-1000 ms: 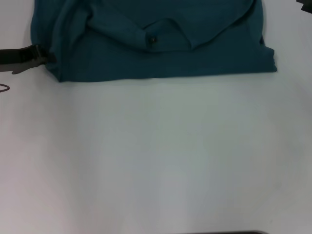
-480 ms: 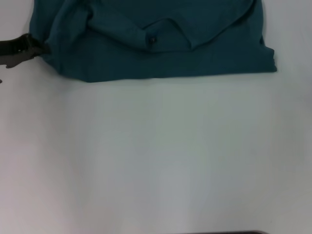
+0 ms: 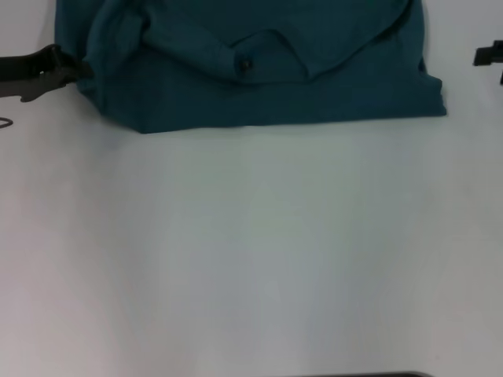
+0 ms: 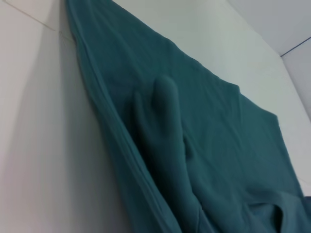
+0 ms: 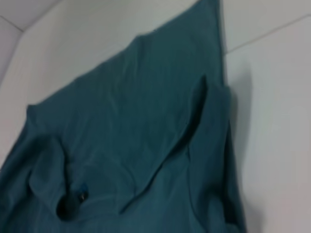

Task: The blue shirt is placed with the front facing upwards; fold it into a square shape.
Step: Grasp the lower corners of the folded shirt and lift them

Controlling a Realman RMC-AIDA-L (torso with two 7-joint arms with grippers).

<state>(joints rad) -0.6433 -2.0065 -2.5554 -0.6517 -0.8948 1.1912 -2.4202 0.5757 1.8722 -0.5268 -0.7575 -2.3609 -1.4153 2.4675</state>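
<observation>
- Two grippers are showing in the head view, and we are seeing the blue shirt (image 3: 259, 71) lying across the upper part of the frame on the white table (image 3: 251, 251).
- We are seeing the shirt's near folded edge running straight across the upper third of the frame, with the collar opening and its small dark tag near the upper centre.
- We are seeing the left gripper (image 3: 75, 71) reaching in from the upper left edge, its tip touching the bunched cloth at the shirt's left side; it looks clamped on that fold, with the cloth rising into a ridge beside it.
- We are seeing only a dark sliver of the right gripper (image 3: 487, 56) at the upper right edge, apart from the shirt; we cannot tell how its claw stands.
- We are looking along the shirt (image 4: 184, 145) in the left wrist view, where a raised ridge is running through the cloth.
- We are seeing the shirt (image 5: 136, 131) in the right wrist view with a folded flap and the collar opening.
</observation>
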